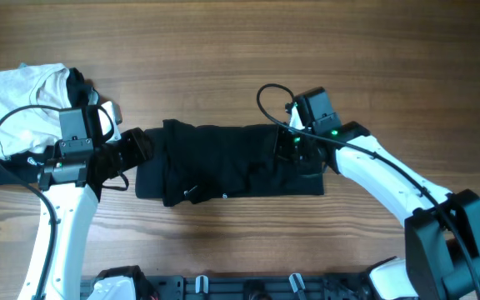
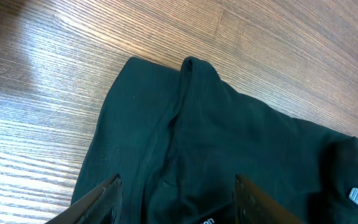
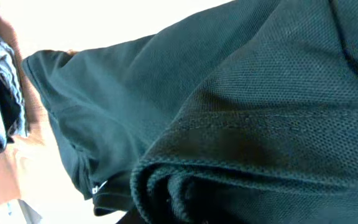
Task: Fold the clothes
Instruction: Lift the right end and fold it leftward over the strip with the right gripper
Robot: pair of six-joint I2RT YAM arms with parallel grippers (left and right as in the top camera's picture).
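Two arms: one comes in from 7 o'clock and the other from 5 o'clock, both reaching toward the middle of the wooden desk [image 1: 240,50].
White garment [image 1: 19,87]: a soft heap at 10 o'clock on the desk, close beside the left arm and apart from the shirt.
Left claw [image 1: 138,148]: sits at the 9 o'clock end of the shirt. In the wrist view its fingers [image 2: 101,199] stand wide apart over flat cloth, and nothing is pinched between them.
Black T-shirt [image 1: 223,162]: lies at the centre of the desk, folded into a long band running from 9 to 3 o'clock. Its layers are uneven, with a raised crease running along the cloth in the left wrist view [image 2: 185,112].
White mark [image 1: 192,192]: a small logo near the shirt's 6 o'clock edge.
Right claw [image 1: 294,148]: low over the 3 o'clock end of the shirt. Its wrist view is filled with dark knit [image 3: 241,93], a stitched hem and bunched folds pressed close to the lens. The fingers are nearly shut, with the cloth pinched between them.
Cable [image 1: 265,96]: a black loop rising at 12 o'clock of the right claw.
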